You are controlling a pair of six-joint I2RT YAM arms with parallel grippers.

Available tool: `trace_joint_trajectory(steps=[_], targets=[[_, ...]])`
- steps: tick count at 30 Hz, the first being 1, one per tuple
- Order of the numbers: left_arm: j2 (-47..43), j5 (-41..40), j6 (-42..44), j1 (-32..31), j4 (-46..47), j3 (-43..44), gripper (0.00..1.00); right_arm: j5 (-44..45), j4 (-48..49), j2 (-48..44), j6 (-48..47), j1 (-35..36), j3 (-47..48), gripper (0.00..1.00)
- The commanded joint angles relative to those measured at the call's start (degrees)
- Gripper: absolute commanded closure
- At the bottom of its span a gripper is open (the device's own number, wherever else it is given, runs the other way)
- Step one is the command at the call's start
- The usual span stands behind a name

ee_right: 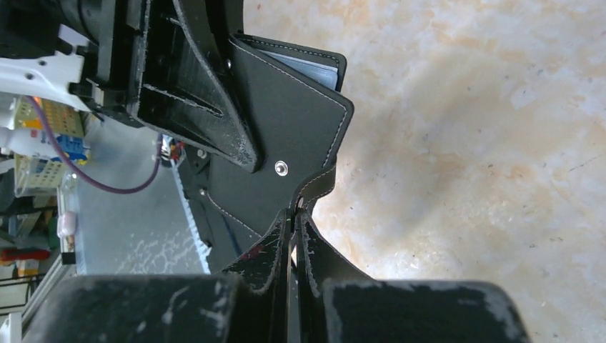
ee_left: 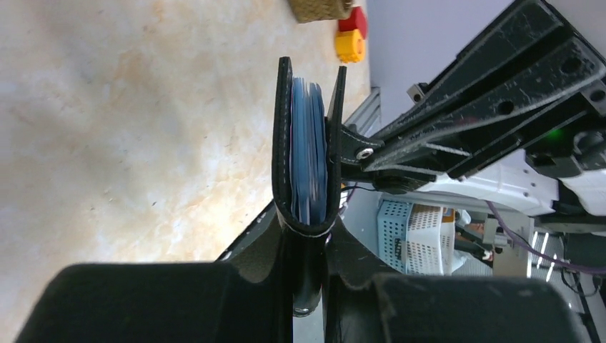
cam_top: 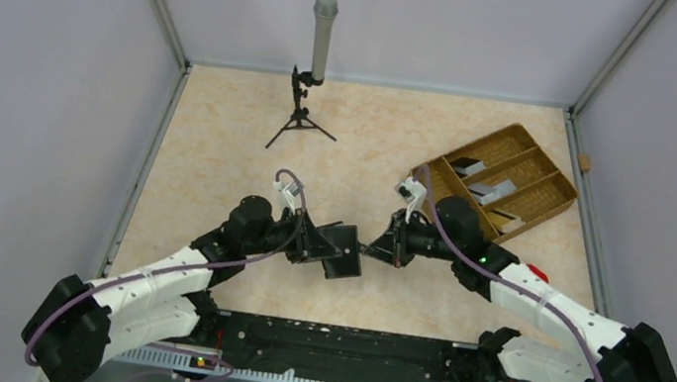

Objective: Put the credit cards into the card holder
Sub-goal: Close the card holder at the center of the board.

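The card holder (cam_top: 343, 252) is a black wallet held off the table between both arms. My left gripper (cam_top: 317, 245) is shut on its folded spine; in the left wrist view the wallet (ee_left: 282, 143) stands edge-on above the left gripper (ee_left: 309, 243), with pale blue lining (ee_left: 309, 150) between the covers. My right gripper (cam_top: 374, 249) is shut on the clasp tab (ee_right: 318, 187), which the right gripper (ee_right: 294, 221) pinches below the wallet's black cover (ee_right: 286, 121). Credit cards, pale grey (cam_top: 490, 187) and dark (cam_top: 466, 166), lie in the tray.
A brown woven divided tray (cam_top: 556, 177) sits at the back right. A microphone on a small tripod (cam_top: 320, 39) stands at the back centre. A red and yellow knob (cam_top: 536, 274) lies by the right arm. Grey walls enclose the table.
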Motion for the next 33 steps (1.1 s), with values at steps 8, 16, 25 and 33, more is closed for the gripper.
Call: trace_joint_trajectory(steps=[8, 16, 25, 33], targets=[[11.08, -5.58, -0.77, -0.27, 1.74, -1.05, 1.0, 9.17, 0.95, 9.62, -3.59, 5.24, 1.7, 1.0], [22.88, -6.05, -1.1, -3.3, 11.46, -2.55, 1.0, 14.4, 4.51, 18.05, -3.03, 9.29, 0.96, 1.0], [29.36, -6.03, -1.79, -3.98, 15.76, -3.52, 1.0, 14.9, 4.88, 22.69, -2.93, 11.3, 1.63, 1.0], [31.63, -5.87, -1.38, -4.23, 14.17, -2.63, 1.0, 15.37, 6.44, 22.09, -2.44, 11.43, 0.4, 1.0]])
